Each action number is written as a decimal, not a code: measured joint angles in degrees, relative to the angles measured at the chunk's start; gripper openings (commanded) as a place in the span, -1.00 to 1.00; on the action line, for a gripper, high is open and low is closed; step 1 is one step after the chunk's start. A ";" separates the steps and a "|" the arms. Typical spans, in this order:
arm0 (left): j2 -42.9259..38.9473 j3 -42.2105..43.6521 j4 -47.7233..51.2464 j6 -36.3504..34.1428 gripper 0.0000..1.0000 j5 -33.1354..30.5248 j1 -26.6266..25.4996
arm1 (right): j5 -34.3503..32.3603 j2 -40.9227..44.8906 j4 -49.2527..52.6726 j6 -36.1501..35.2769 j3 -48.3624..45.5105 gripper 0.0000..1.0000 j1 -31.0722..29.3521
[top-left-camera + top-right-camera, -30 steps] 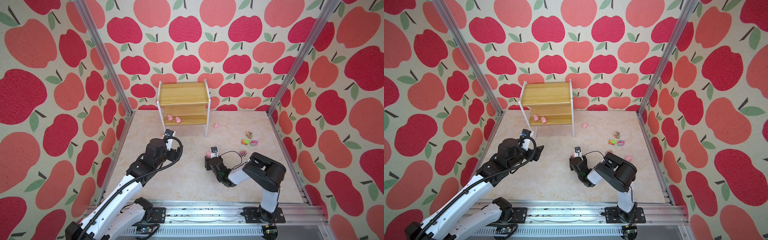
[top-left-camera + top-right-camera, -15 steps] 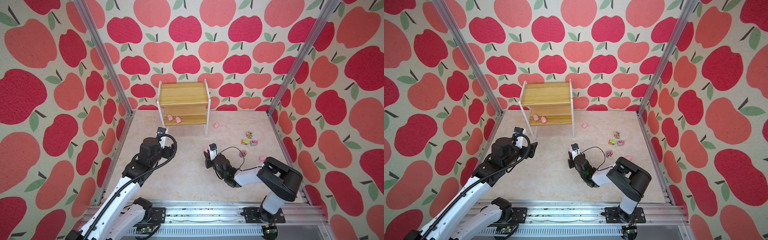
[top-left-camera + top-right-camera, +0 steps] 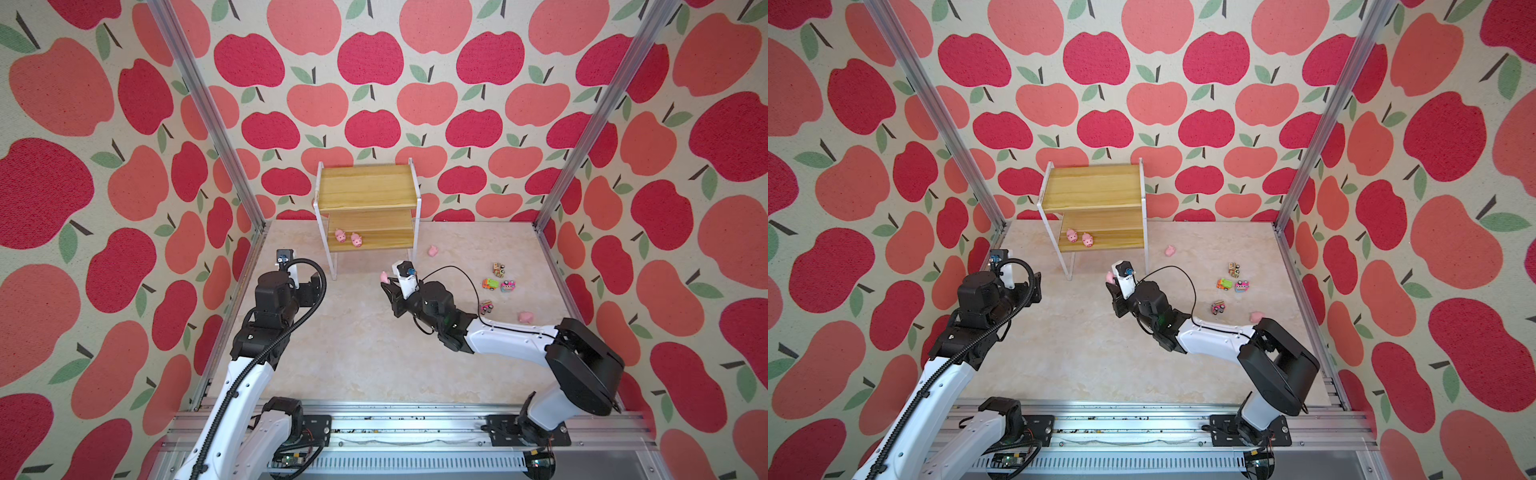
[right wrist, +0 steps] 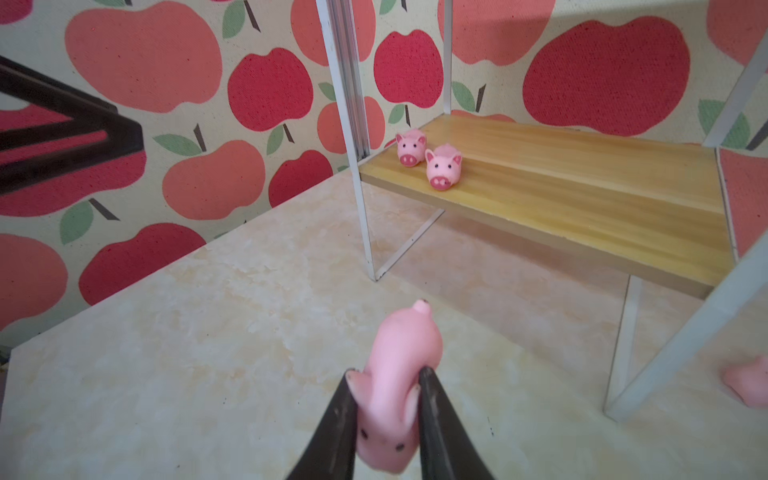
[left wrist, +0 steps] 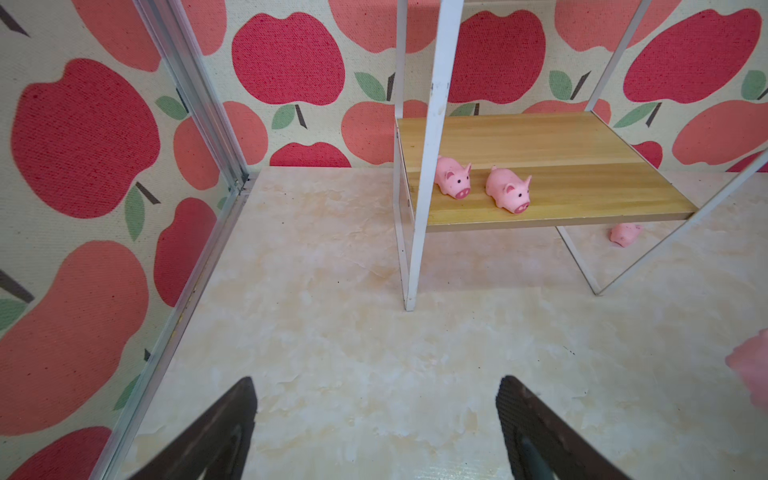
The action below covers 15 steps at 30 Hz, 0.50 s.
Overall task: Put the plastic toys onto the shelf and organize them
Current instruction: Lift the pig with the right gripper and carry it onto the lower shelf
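The shelf point(image 3: 368, 195) stands at the back, with two pink pigs point(image 3: 340, 235) point(image 3: 356, 240) side by side at the left of its lower board. My right gripper point(image 4: 388, 372) is shut on a third pig point(image 4: 399, 353), held head-first above the floor just in front of the shelf's right leg; it also shows in a top view point(image 3: 384, 277). My left gripper point(image 5: 376, 380) is open and empty over bare floor, left of the shelf. Two more pigs point(image 3: 433, 250) point(image 3: 525, 317) and several toy trucks point(image 3: 490, 284) lie on the floor at the right.
The shelf's white legs point(image 4: 365, 232) stand close ahead of the held pig. The upper board point(image 3: 1096, 185) is bare. Aluminium posts point(image 3: 208, 112) and apple-print walls close in the floor on three sides. The right arm's cable point(image 3: 457, 274) loops above the floor.
The right gripper closed on the pig, lifted it and moved up-left toward the shelf. The left arm drew back to the left, its gripper still open.
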<state>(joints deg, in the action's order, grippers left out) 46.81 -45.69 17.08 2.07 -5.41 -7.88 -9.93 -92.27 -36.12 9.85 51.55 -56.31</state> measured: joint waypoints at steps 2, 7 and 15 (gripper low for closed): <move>0.00 0.00 0.04 0.02 0.84 -0.26 0.61 | -0.24 -1.90 1.49 -0.44 3.98 -0.47 0.02; 0.00 0.00 0.26 0.02 0.84 -0.42 0.81 | -2.12 -9.90 7.06 -0.66 16.61 -0.46 0.55; 0.00 -0.02 0.28 0.20 0.84 -0.35 0.81 | -6.51 -21.88 16.04 -0.81 33.05 -0.45 2.86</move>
<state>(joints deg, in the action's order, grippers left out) 46.81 -45.71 17.37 2.26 -5.76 -7.07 -16.45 -114.15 -20.08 9.04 84.60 -53.45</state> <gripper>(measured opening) 0.922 0.273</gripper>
